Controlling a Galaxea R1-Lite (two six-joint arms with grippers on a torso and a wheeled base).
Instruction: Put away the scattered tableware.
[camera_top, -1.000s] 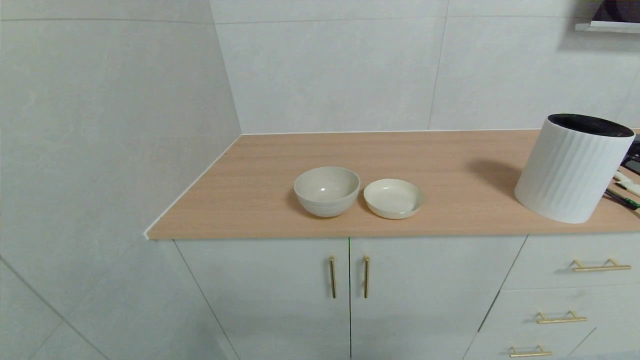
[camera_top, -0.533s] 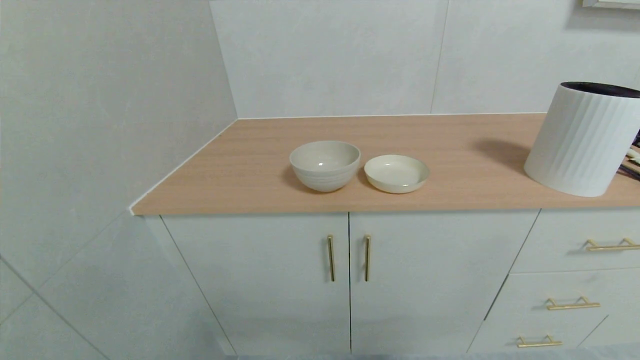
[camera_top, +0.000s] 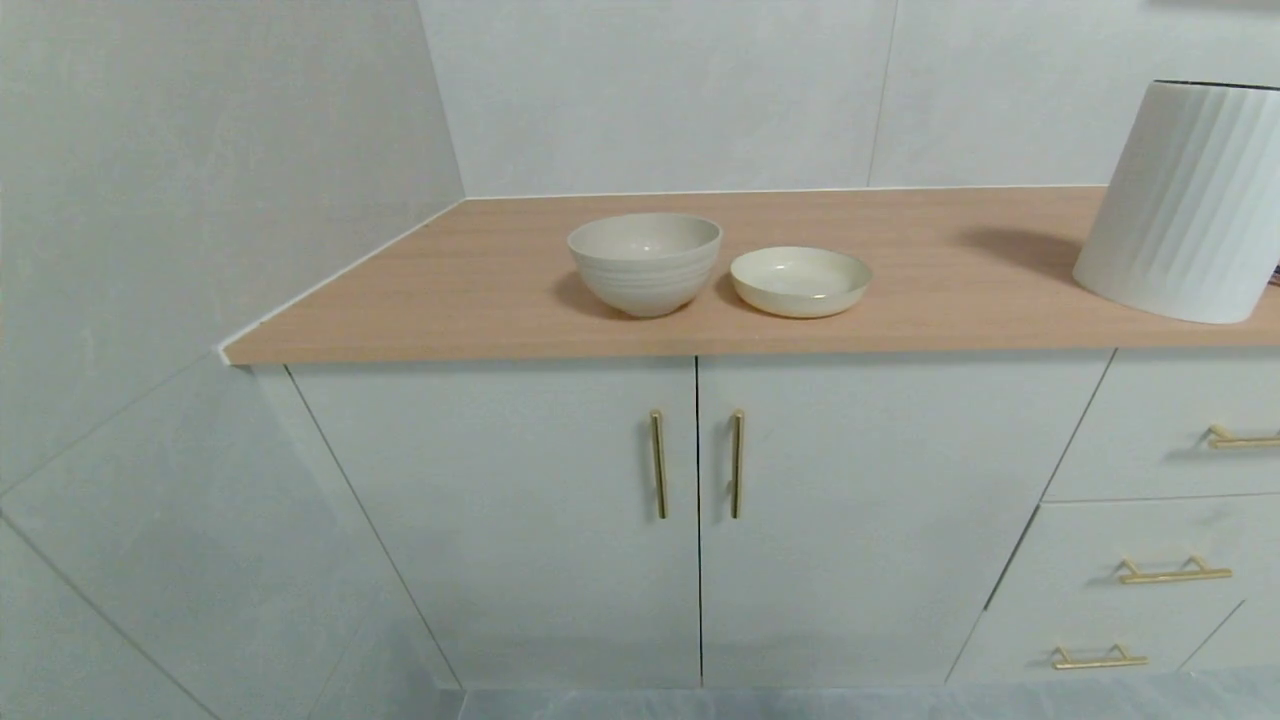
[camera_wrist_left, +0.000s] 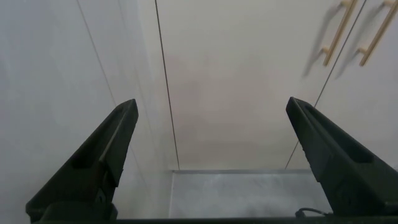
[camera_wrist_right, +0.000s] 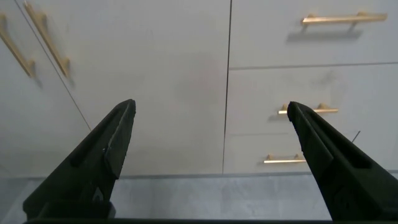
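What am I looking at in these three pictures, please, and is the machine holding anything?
This is a two-armed robot on wheels, facing a kitchen cabinet. The countertop picture comes from a camera on its head; the other two come from cameras on its wrists. On the wooden countertop stand a deep bowl and, beside it, a shallow dish; a white ribbed container stands farther right. The dark prongs in the wrist pictures are the left gripper and right gripper. Both are open, hold nothing, and face the cabinet's closed front.
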